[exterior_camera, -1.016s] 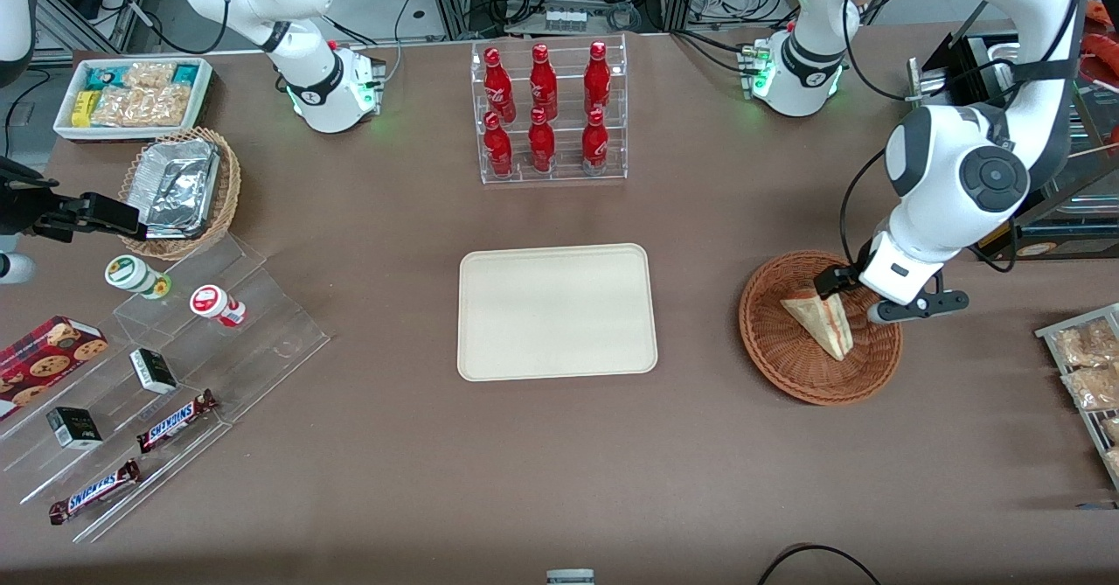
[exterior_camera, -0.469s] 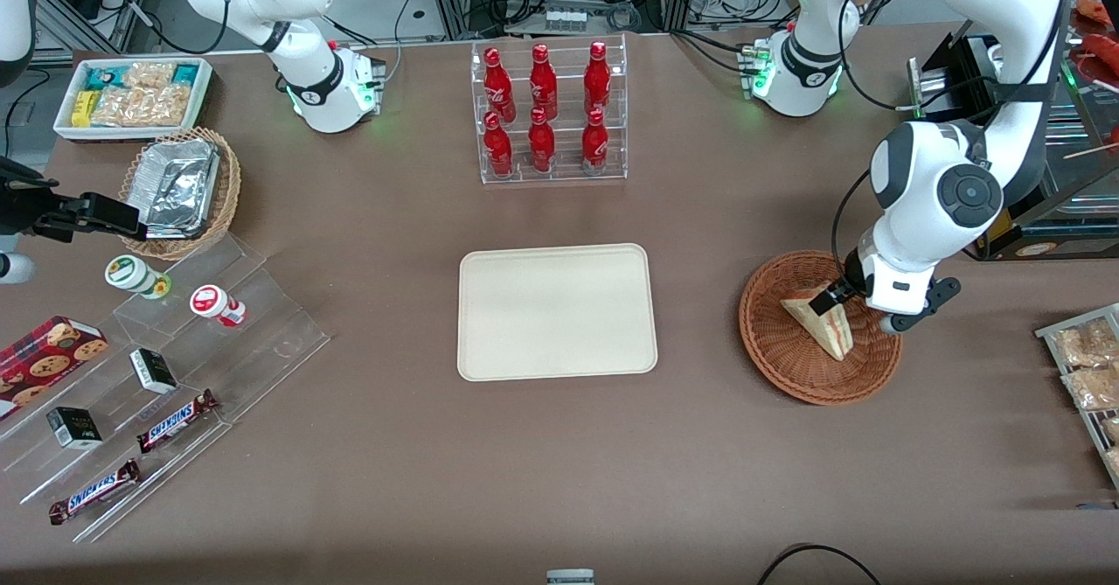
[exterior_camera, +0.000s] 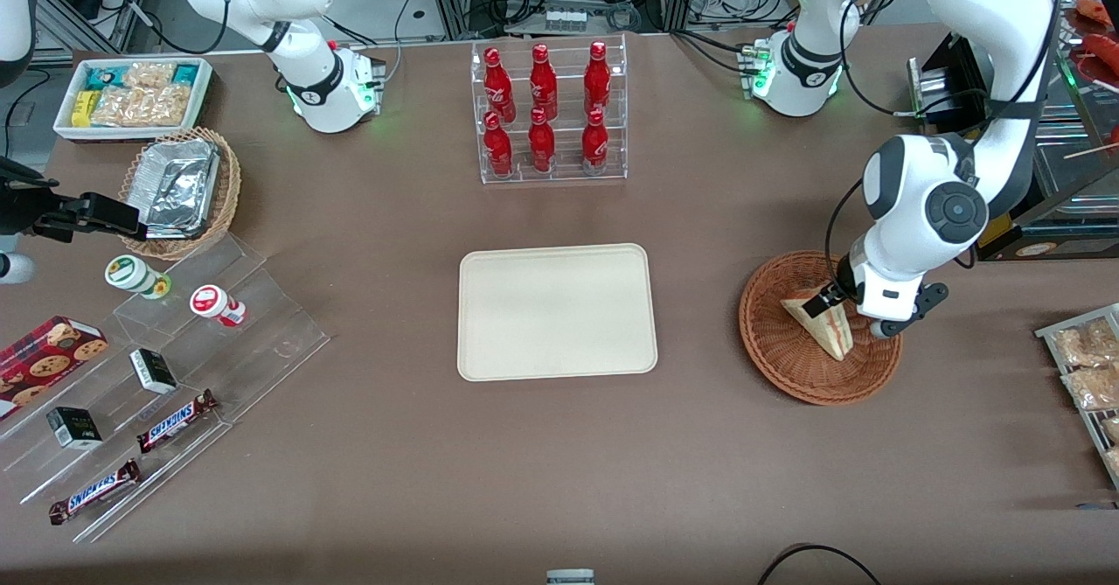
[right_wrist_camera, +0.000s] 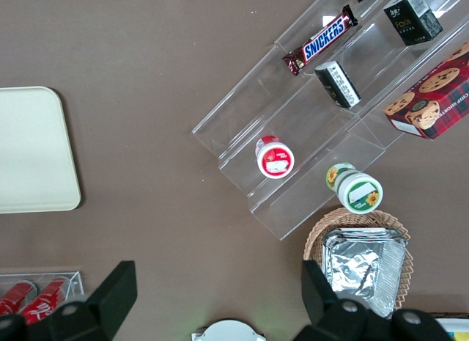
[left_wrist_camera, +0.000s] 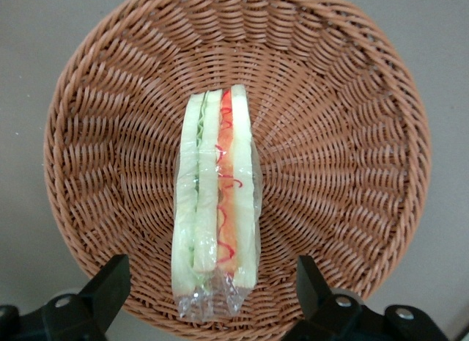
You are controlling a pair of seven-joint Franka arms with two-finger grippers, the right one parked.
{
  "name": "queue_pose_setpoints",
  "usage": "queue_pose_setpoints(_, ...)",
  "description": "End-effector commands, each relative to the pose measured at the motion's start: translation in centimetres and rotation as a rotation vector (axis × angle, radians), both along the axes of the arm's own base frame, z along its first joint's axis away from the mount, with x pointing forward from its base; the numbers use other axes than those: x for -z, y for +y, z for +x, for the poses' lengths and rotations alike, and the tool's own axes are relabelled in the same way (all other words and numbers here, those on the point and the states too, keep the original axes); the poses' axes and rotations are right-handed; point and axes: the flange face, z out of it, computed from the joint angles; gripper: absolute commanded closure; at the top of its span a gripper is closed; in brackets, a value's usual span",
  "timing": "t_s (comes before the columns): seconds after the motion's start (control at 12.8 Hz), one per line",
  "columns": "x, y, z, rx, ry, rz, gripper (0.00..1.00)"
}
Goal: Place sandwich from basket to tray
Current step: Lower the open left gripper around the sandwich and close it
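Tabletop basket (exterior_camera: 791,366): sandwich (left_wrist_camera: 215,202) (gripper (left_wrist_camera: 212,293) spread)

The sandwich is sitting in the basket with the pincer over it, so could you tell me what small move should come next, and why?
Probably a short, straight descent. The pincer hangs open above the basket, its fingers standing either side of the sandwich, which rests edge-up and untouched. Lowering first would bring the pads level with the bread before closing.
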Motion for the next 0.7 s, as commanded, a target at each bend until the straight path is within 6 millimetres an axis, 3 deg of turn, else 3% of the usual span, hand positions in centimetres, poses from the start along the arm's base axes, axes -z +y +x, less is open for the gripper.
queue_pose_setpoints(0.0, 1.6, -0.2, 0.2, -0.028, -0.008, 0.006, 0.0)
queue_pose_setpoints(0.23, 2.8, -0.2, 0.2, -0.032, -0.002, 0.004, 0.0)
queue_pose_setpoints(0.31, 3.1, -0.1, 0.1, -0.038, 0.003, 0.004, 0.08)
queue_pose_setpoints(0.47, 3.6, -0.1, 0.0, -0.053, 0.012, 0.006, 0.71)
queue_pose_setpoints(0.55, 3.5, 0.0, -0.1, -0.052, 0.015, 0.008, 0.96)
queue_pose_setpoints(0.62, 3.3, 0.0, -0.2, -0.048, 0.015, 0.008, 1.0)
